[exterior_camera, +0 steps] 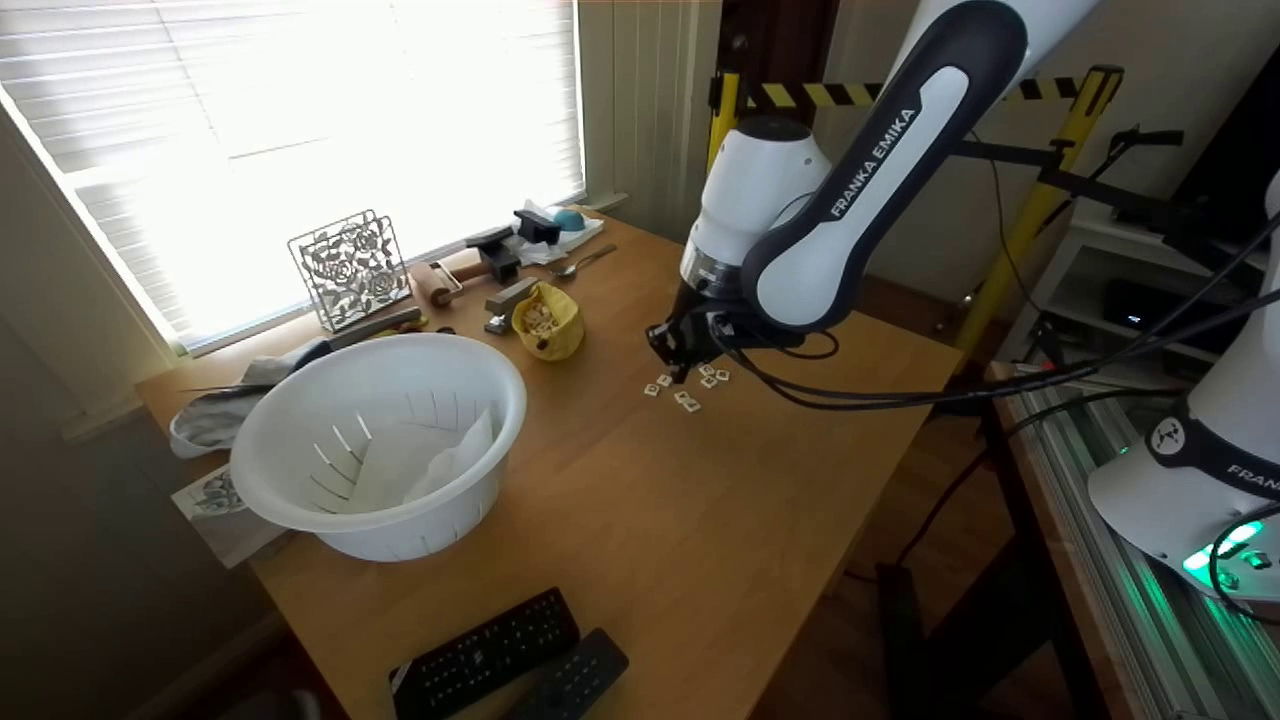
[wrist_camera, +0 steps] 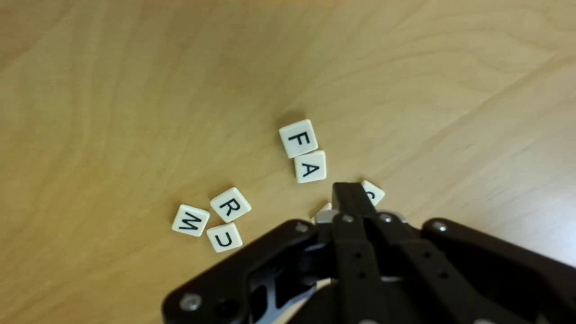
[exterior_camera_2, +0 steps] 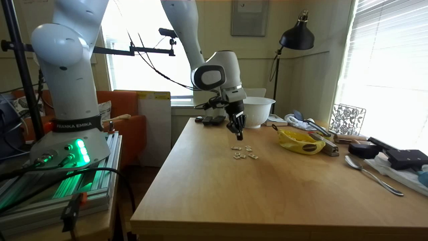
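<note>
hanging low over the wooden table (exterior_camera_2: 267, 187), the robotiq gripper (exterior_camera_2: 239, 137) has its two fingers (wrist_camera: 345, 198) together. around and under its tip lie nine letter tiles (exterior_camera_2: 236, 148), set in from the robot-side edge. in the wrist view the f tile (wrist_camera: 298, 138) touches the a tile (wrist_camera: 310, 167), the r tile (wrist_camera: 230, 204) and the u tile (wrist_camera: 224, 237) lie close to each other, and two more are partly hidden behind the gripper. between the tiles and the window-side edge sits an open yellow banana-shaped pouch (exterior_camera: 553, 343) holding pale pieces (exterior_camera: 541, 318), with a grey oblong block (exterior_camera_2: 329, 147) just beside it. a metal spoon (exterior_camera_2: 371, 175) rests near the window-side edge. by the far edge, as seen in an exterior view, stands a white colander (exterior_camera_2: 259, 113). a rose-patterned napkin holder (exterior_camera: 355, 268) stands upright at the window-side edge. beyond the far edge rises a black lamp (exterior_camera_2: 297, 36).
</note>
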Robot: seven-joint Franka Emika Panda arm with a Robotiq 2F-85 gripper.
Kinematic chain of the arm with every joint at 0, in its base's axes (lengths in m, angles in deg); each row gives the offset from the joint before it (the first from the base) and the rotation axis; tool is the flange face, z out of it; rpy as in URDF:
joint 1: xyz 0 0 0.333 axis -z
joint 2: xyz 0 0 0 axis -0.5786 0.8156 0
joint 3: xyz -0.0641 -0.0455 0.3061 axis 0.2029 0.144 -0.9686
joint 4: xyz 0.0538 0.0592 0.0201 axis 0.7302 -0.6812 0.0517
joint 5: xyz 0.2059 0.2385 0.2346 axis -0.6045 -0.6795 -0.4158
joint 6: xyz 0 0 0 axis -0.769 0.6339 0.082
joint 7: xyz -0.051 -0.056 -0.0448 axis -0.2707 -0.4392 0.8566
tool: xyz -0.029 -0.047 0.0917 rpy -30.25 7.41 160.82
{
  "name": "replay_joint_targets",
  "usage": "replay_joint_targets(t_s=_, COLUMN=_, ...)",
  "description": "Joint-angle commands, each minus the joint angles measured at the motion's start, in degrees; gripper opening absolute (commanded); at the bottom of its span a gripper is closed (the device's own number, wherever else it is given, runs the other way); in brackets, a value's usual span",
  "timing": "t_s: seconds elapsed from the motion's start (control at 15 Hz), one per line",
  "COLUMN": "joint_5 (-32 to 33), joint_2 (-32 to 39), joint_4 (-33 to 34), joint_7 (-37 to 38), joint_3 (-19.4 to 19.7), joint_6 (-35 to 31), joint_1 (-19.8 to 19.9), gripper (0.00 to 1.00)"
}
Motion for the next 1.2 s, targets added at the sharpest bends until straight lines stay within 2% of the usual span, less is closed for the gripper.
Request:
replay_joint_targets(t_s=0.0, joint_5=0.6, joint_2=-4.1, joint_4=-3.5, joint_7=-7.3, joint_3=-0.6, joint_6=0.5, joint_1=1.8, gripper=0.00)
replay_joint_targets(t_s=0.27, joint_5=0.1, joint_2=-5.2, joint_4=-4.7, joint_7=-18.0, joint_3=-2.3, joint_6=-0.2, joint_1=4.6, gripper=0.00)
replay_joint_targets(t_s=0.6, joint_5=1.7, joint_2=-4.5, joint_4=-5.0, joint_7=-27.9, joint_3=-0.9, joint_6=0.2, joint_1=5.6, gripper=0.00)
replay_joint_targets(t_s=0.87, joint_5=3.6, joint_2=-3.2, joint_4=-5.4, joint_7=-32.4, joint_3=0.6, joint_6=-0.8, joint_1=5.4, gripper=0.00)
replay_joint_targets(t_s=1.13, joint_5=3.9, joint_2=-1.4, joint_4=-5.4, joint_7=-34.8, joint_3=0.4, joint_6=-2.7, joint_1=6.0, gripper=0.00)
